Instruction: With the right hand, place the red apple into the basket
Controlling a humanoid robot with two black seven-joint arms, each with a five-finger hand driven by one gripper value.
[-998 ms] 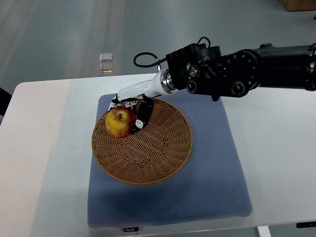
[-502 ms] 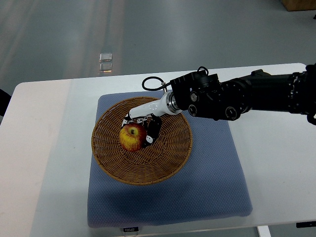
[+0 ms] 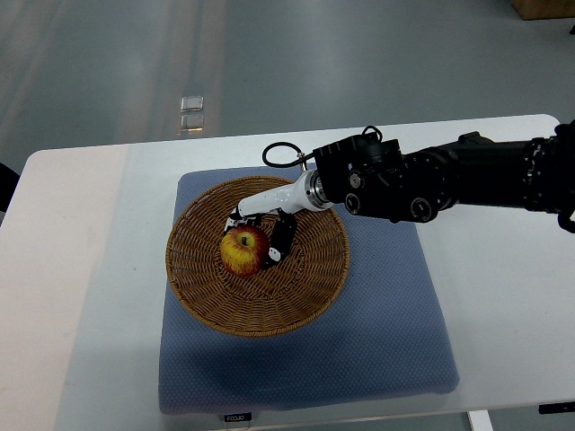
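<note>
Tabletop [image 3: 72,296], white and wide, carries a blue-grey padded mat [image 3: 377,359] whose near edge bears a small dark label too small to read. Towards the far left corner of that mat sits a round wicker basket [image 3: 296,296], shallow and brown. Inside the basket, a little left of its middle, lies the red apple [image 3: 243,250], red with a yellow patch and its stem dimple facing up; it appears to rest on the woven bottom. The right hand [image 3: 259,235] is letting go of the apple, white palm just behind the fruit and dark fingers [image 3: 278,243] curled down its right side, touching it. From the hand a white wrist runs up and right into a bulky black arm [image 3: 449,180] that crosses the basket's far rim and the mat and leaves at the picture's right edge. A black cable loop [image 3: 283,153] stands above the wrist joint. Beyond the tabletop lies grey floor [image 3: 269,63] with two small pale squares [image 3: 192,112] on it.
</note>
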